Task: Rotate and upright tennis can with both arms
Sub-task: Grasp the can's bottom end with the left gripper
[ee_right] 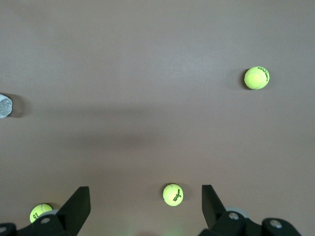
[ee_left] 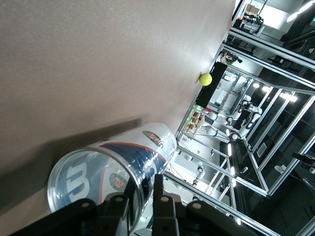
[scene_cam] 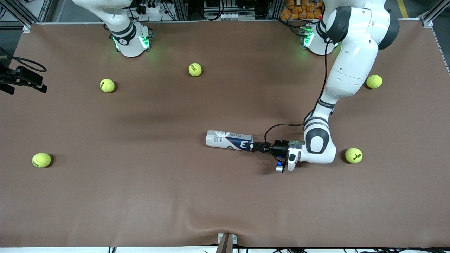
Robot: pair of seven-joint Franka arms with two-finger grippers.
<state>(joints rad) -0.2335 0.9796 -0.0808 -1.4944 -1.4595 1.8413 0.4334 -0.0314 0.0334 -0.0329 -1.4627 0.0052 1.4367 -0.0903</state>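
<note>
Tennis can (scene_cam: 229, 140) lying flat on the counter (scene_cam: 225, 196), roughly mid-table, long axis running between the two arms' ends. Left claw (scene_cam: 254, 146) low at the can's end toward the left arm, clamped on the rim: left wrist view shows one finger (ee_left: 160, 194) inside the open mouth and the other outside the wall. Probably gripped at the rim so the wrist can swing the tube round before tipping it up; a rim pinch alone looks weak for levering it vertical, hence the second arm.

Right claw (ee_right: 142, 206) up in the air over the counter near its own base, fingers spread wide, holding nothing, waiting. Can's other end just visible at the edge of the right wrist view.

Can contents: looks empty through the mouth, no balls seen inside, though view is partial. Tennis balls (scene_cam: 195, 69) scattered loose on the counter, all well apart from the can; the closest one (scene_cam: 353, 155) sits behind the can, toward the back middle of the counter.

Not yet upright; rotation step in hand, judging by the pose.
</note>
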